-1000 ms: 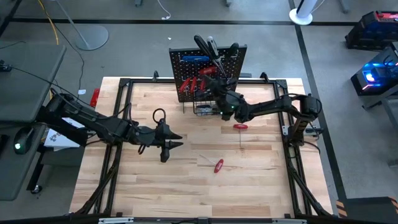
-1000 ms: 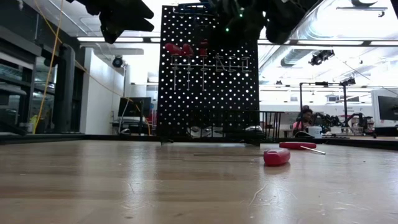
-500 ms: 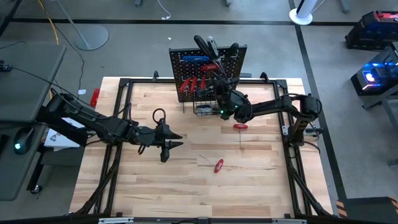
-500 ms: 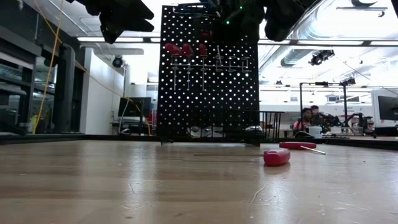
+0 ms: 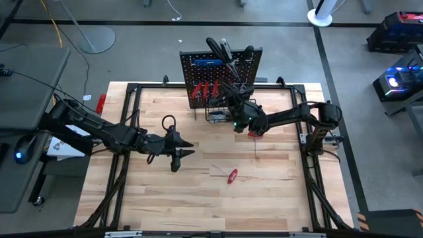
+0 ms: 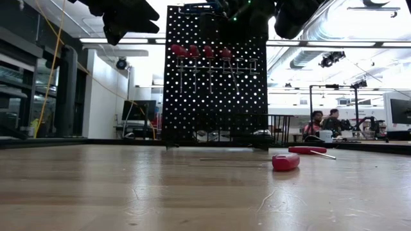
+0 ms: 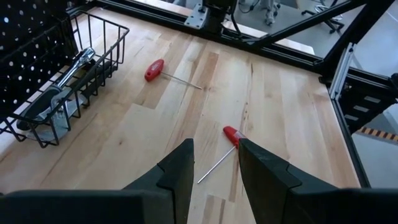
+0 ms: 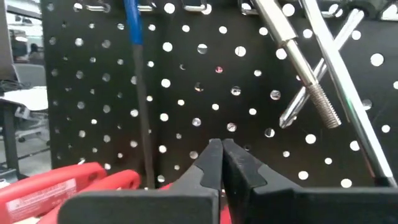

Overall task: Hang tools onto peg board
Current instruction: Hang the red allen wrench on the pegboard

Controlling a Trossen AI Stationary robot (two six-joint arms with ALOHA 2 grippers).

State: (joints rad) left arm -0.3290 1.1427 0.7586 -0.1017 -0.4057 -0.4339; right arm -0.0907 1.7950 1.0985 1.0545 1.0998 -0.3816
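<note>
The black peg board stands upright at the table's far edge and fills the right wrist view. Several red-handled tools hang in a row on its hooks. A blue T-handle key and black-handled screwdrivers hang higher up. A silver wrench lies in the board's wire basket. Two red-handled tools lie flat on the wood. My right gripper is shut and empty just in front of the board. My left gripper is open and empty above the table's left middle.
Black frame rails run along the table's edges. The wooden top toward the near edge is bare wood. The nearer red tool also shows in the left wrist view and in the low view. People sit in the room behind.
One more red-handled tool now hangs at the right end of the row on the peg board. My right gripper has drawn back a little from the board toward the table's near edge.
</note>
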